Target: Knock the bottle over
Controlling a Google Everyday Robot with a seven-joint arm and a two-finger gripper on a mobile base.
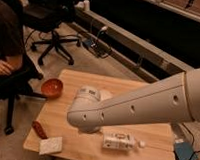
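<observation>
The bottle (119, 141) is small, slim and whitish. It lies on its side near the front edge of the wooden table (73, 78), with its pale cap pointing right. My big white arm (142, 109) reaches in from the right and ends in a rounded joint (86, 113) just above and left of the bottle. My gripper is hidden behind that joint, so I do not see it.
An orange-red bowl (52, 86) sits at the table's left edge. A reddish-brown object (40, 129) and a pale flat pad (50, 145) lie at the front left corner. A seated person (5, 45) and office chairs (53, 27) are on the left. A blue object (185, 151) is at lower right.
</observation>
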